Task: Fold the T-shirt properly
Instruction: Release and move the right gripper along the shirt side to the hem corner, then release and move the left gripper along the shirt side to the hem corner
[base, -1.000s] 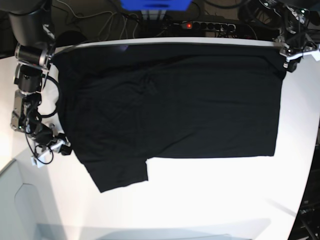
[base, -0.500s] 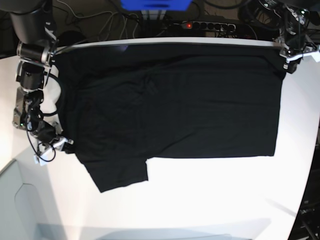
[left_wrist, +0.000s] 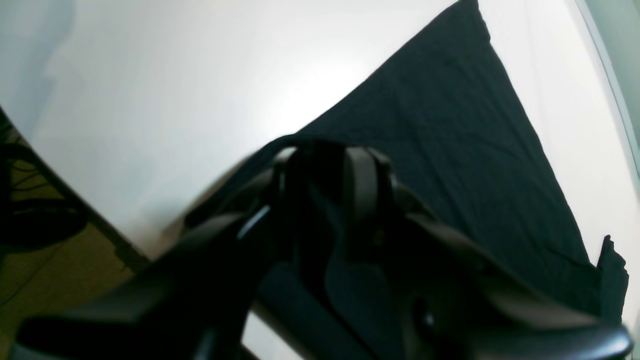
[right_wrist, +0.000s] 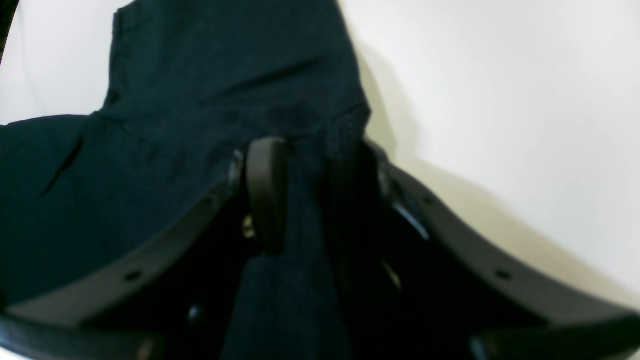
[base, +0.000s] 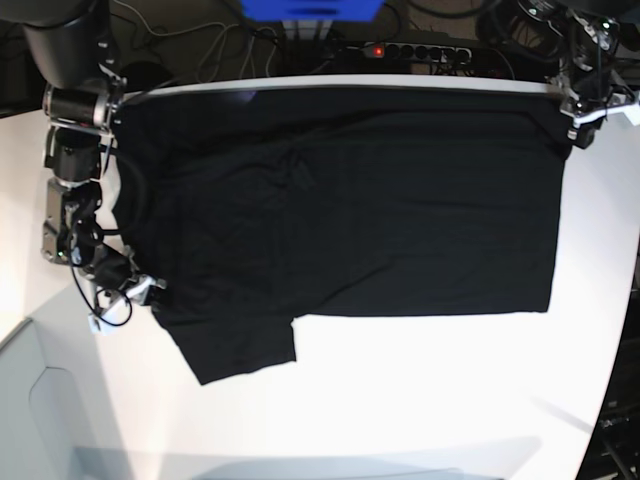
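T-shirt (base: 340, 215), a large black short-sleeved one of soft fabric, lies spread out on the white table (base: 420, 400) with only its plain side showing. It covers most of the far half of the table. Its long upper edge runs along the far edge of the table, and its lower edge is a straight line about at the middle of the surface. One short sleeve (base: 240, 350) points toward the near edge, on the left part of the base view. Some soft wrinkles cross the cloth near its centre.

The right gripper (base: 150, 288) is at the left edge of the cloth, just where the sleeve begins. In the right wrist view the two dark fingers (right_wrist: 267, 190) stand on both sides of a fold of the black fabric (right_wrist: 210, 100), and the cloth passes between them, but this gripper is not yet closed on the T-shirt. This edge is a little lifted from the table.

The left gripper (base: 572, 118) is at the far right corner of the cloth, close to the far edge of the table. In the left wrist view its rounded fingers (left_wrist: 361, 185) are above the corner of the fabric (left_wrist: 450, 150), which spreads away from them in a flat triangle over the white surface. This gripper also is partly open.

Behind the far edge of the table lie a black power strip (base: 405, 50) with a red light and some cables.
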